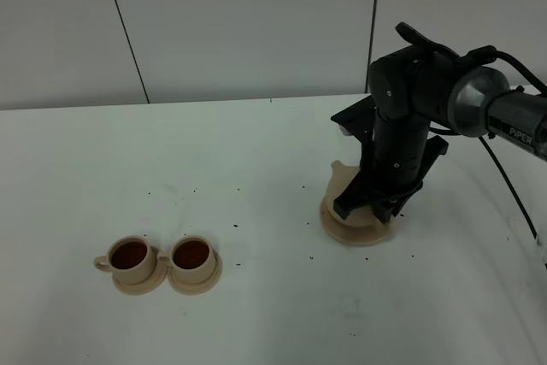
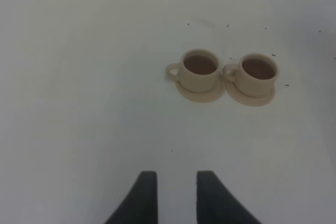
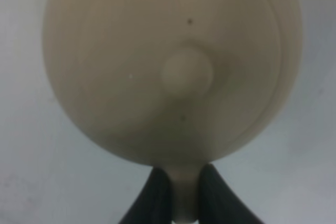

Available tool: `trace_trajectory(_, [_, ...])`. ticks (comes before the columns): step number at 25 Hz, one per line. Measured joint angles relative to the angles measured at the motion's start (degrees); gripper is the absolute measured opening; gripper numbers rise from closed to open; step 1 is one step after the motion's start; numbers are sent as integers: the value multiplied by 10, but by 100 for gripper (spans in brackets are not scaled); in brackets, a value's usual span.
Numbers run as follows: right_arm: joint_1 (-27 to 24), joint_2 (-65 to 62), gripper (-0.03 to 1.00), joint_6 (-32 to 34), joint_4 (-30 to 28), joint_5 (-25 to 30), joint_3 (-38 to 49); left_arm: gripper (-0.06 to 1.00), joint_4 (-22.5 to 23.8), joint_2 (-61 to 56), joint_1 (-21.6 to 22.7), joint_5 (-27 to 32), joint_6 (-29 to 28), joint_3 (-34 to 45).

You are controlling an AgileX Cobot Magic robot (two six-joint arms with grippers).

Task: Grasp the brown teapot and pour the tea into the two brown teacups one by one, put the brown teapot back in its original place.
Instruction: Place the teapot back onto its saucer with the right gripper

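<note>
The brown teapot fills the right wrist view, lid knob up. In the exterior view it sits on the wide tan saucer disc, mostly hidden by the right arm; only its spout and part of its body show. My right gripper is shut on the teapot's loop handle and stands over the disc in the exterior view. The two brown teacups stand side by side on their small saucers at the front left, both holding dark tea. They also show in the left wrist view. My left gripper is open, empty and well short of the cups.
The white table has small dark specks scattered between the cups and the disc. A grey panelled wall runs behind it. A black cable hangs off the right arm at the right edge. The left arm is outside the exterior view.
</note>
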Motion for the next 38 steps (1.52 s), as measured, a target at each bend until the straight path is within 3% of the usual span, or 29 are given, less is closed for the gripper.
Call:
trace_trajectory(25, [7, 0, 12, 44, 14, -6, 14, 25, 0, 0, 0, 0, 0, 0])
trace_trajectory(38, [7, 0, 41, 44, 18, -9, 14, 25, 0, 0, 0, 0, 0, 0])
